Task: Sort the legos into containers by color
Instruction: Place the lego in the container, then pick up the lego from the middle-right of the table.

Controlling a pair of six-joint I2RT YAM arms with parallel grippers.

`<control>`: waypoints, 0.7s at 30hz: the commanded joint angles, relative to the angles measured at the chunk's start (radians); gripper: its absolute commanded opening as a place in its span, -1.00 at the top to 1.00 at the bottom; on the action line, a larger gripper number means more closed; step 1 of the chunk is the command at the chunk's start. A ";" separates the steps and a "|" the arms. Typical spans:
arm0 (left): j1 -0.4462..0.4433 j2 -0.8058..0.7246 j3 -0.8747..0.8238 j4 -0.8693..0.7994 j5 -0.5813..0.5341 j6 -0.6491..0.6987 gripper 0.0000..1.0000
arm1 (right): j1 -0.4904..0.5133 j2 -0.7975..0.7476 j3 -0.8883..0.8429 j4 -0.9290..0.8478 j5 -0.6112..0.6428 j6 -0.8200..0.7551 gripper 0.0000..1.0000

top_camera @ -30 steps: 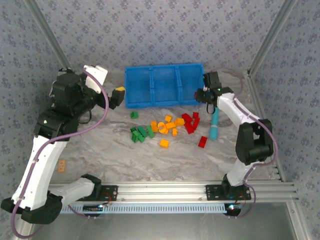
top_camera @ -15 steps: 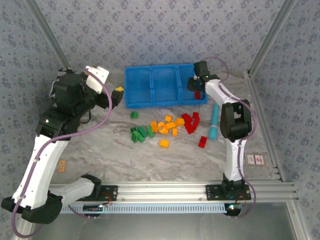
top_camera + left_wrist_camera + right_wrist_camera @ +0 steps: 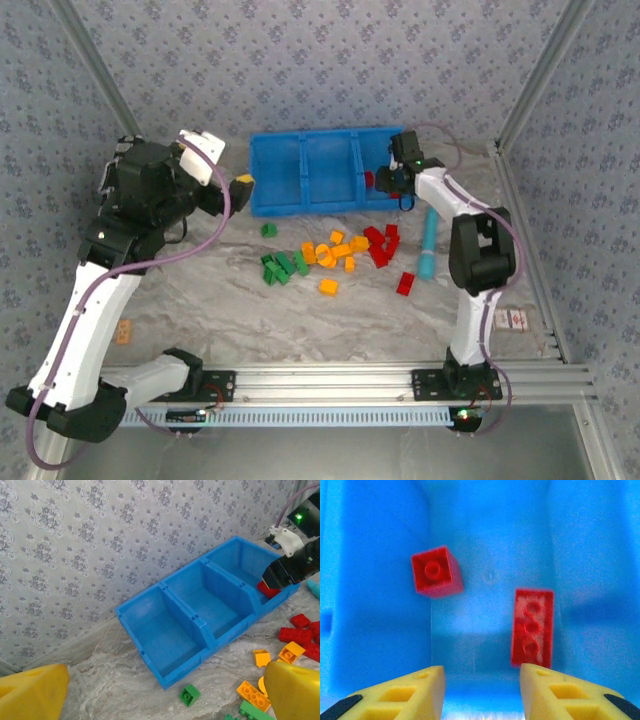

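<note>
The blue three-compartment bin (image 3: 300, 208) stands at the back of the table. My right gripper (image 3: 384, 180) hangs open over its right compartment (image 3: 375, 580). Inside that compartment lie a square red brick (image 3: 436, 571) and a long red brick (image 3: 532, 627), both beyond my open right gripper (image 3: 482, 690). My left gripper (image 3: 238, 190) is open and holds nothing, just left of the bin (image 3: 200, 625). A single green brick (image 3: 190, 695) lies in front of the left compartment. Loose green bricks (image 3: 280, 267), orange bricks (image 3: 335, 252) and red bricks (image 3: 380, 245) lie in a band before the bin.
A slim teal piece (image 3: 427, 245) lies on the table right of the red bricks. A lone red brick (image 3: 405, 283) and a lone orange brick (image 3: 328, 287) sit nearer the front. A small card (image 3: 510, 318) lies at the right edge. Patterned walls close the back.
My right gripper swung from the bin's right end to over its right compartment. My left gripper edged slightly towards the bin.
</note>
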 commanded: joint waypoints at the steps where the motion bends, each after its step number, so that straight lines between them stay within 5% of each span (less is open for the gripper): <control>1: -0.005 -0.045 -0.026 0.059 0.044 -0.016 -1.00 | 0.012 -0.160 -0.131 0.005 0.008 0.049 0.09; 11: -0.018 -0.048 -0.045 0.093 0.074 -0.018 -1.00 | 0.054 -0.407 -0.543 0.097 0.013 0.223 0.08; 21: -0.019 -0.051 -0.040 0.094 0.100 -0.045 -1.00 | 0.054 -0.373 -0.633 0.167 -0.036 0.254 0.08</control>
